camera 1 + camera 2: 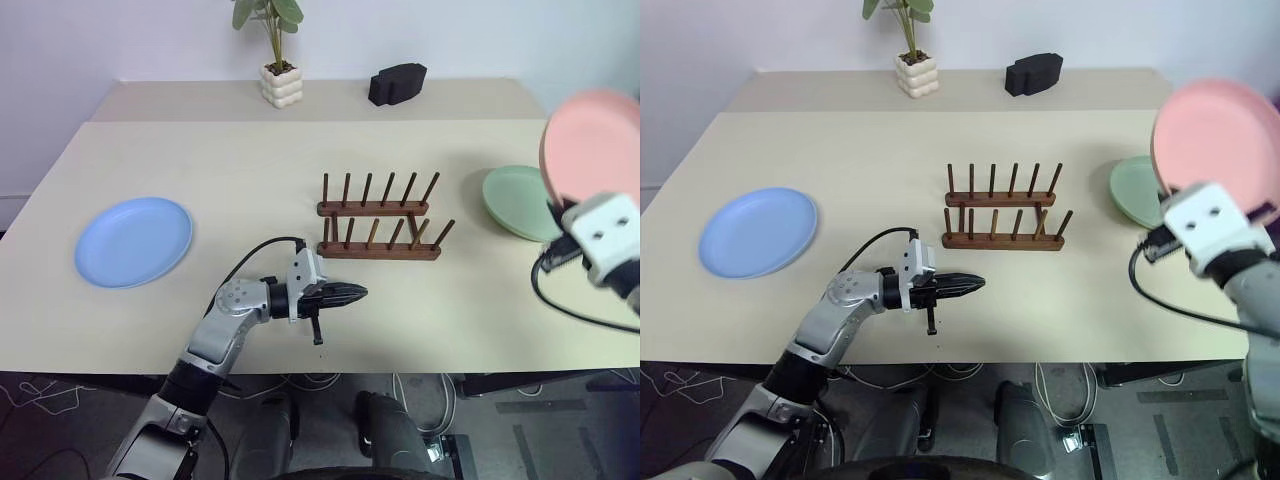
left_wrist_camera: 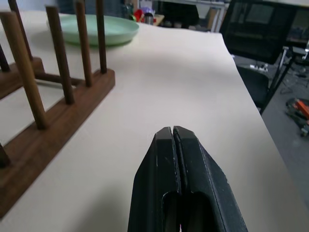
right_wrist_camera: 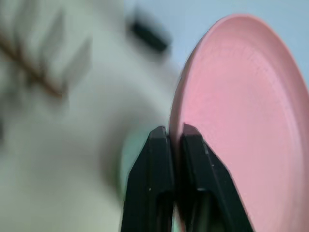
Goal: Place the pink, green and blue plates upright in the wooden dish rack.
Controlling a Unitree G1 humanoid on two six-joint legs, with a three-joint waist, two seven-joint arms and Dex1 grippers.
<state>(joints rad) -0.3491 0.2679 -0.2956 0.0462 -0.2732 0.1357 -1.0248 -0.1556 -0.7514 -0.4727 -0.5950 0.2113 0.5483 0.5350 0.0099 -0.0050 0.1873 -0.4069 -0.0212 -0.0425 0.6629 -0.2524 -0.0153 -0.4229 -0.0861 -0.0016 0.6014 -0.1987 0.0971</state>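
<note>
The pink plate (image 1: 1216, 135) stood on edge in the air, its rim pinched between the right gripper (image 3: 175, 135) jaws, which were pressed onto it from both sides. Just below and behind those jaws the green plate (image 1: 1135, 192) lay flat on the tabletop (image 1: 890, 150). The wooden dish rack (image 1: 1002, 212) sat well to the left of the right jaws — bare of plates, two rails of upright pegs. The left gripper (image 1: 975, 285) hung low over the tabletop with its jaws pressed together on nothing, pointing toward the right; the rack lay just beyond and beside their tips. The blue plate (image 1: 757, 231) lay flat well behind the left jaws, toward the far left of the tabletop. Past the rack, at the tabletop's far edge, stood a potted plant (image 1: 916, 60) and a black block (image 1: 1034, 73).
</note>
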